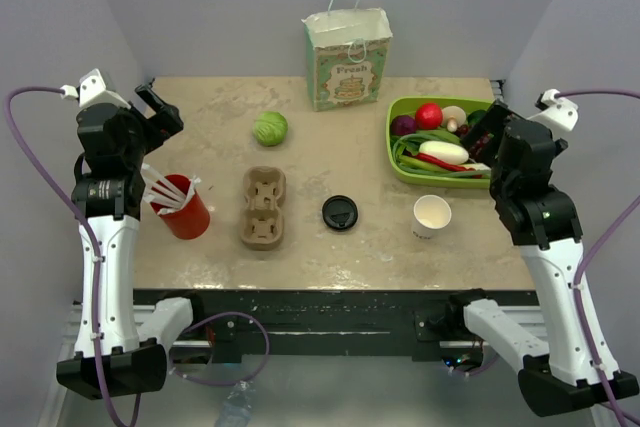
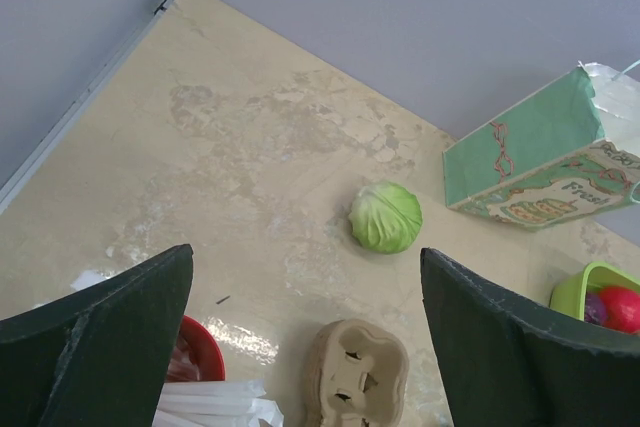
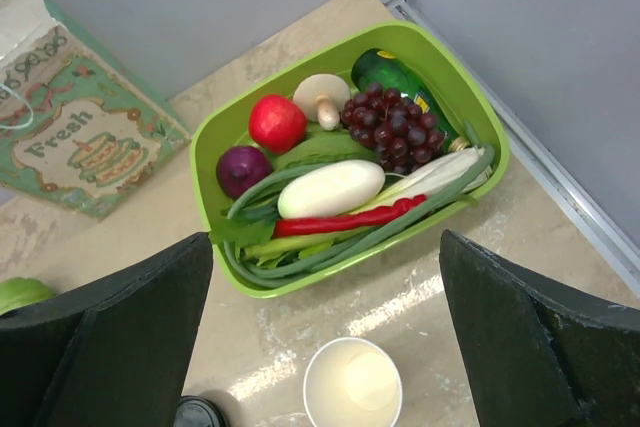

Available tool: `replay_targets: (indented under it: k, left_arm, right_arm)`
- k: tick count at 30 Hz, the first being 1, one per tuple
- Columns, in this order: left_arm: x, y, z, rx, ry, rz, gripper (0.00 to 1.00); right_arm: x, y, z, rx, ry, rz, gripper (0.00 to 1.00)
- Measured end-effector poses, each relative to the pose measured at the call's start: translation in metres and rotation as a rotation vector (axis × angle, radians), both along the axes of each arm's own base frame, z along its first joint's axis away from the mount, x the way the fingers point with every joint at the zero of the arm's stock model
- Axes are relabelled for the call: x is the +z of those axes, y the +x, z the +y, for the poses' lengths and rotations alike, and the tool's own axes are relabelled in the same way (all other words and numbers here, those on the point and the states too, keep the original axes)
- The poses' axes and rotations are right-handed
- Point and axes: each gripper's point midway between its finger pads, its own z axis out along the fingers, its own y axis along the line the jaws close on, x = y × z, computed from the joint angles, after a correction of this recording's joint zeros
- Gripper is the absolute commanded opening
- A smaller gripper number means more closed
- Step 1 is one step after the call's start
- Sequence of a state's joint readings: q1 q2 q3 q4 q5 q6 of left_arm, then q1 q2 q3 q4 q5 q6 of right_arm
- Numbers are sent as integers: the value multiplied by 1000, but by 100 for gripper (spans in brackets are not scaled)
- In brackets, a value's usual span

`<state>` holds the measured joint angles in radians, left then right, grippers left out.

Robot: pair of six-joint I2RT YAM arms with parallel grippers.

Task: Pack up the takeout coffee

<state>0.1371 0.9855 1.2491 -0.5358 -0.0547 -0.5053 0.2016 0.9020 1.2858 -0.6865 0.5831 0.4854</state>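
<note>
The takeout coffee is a small white paper cup (image 1: 432,216), bare and upright on the table right of centre; it also shows in the right wrist view (image 3: 352,386). A loose flat black lid (image 1: 340,212) lies to its left. A brown pulp cup carrier (image 1: 264,207) lies left of the lid and shows in the left wrist view (image 2: 357,383). A paper bag marked "Fresh" (image 1: 348,57) stands at the back. My right gripper (image 3: 325,332) is open and empty, raised over the right end of the green tray. My left gripper (image 2: 305,332) is open and empty, raised at the far left.
A red cup of white utensils (image 1: 181,205) stands below my left gripper. A green cabbage (image 1: 270,128) lies behind the carrier. A green tray of vegetables (image 1: 396,152) sits at the back right, beside my right arm. Walls close in on three sides.
</note>
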Motion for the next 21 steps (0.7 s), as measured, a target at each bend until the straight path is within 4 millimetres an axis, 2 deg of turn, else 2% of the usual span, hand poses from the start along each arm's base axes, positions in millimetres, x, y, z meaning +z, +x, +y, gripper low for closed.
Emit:
replay_targets:
  k: [6,11,16,21]
  left_arm:
    - [0,1,-3,-16,-4,1,100]
    - [-5,4,-4,-27,-9,17,100]
    - [-6,4,-8,-49,-14,20,100]
    - [-9,7,-15,-89,-30,27,100]
  right_arm:
    - [-11,-7,2,37,-21,12,98]
    - [-10,-11,5,69,-37,9,98]
    - [-11,-10,12,121,-44,15,98]
    - [-27,-4,21,171,-42,78,98]
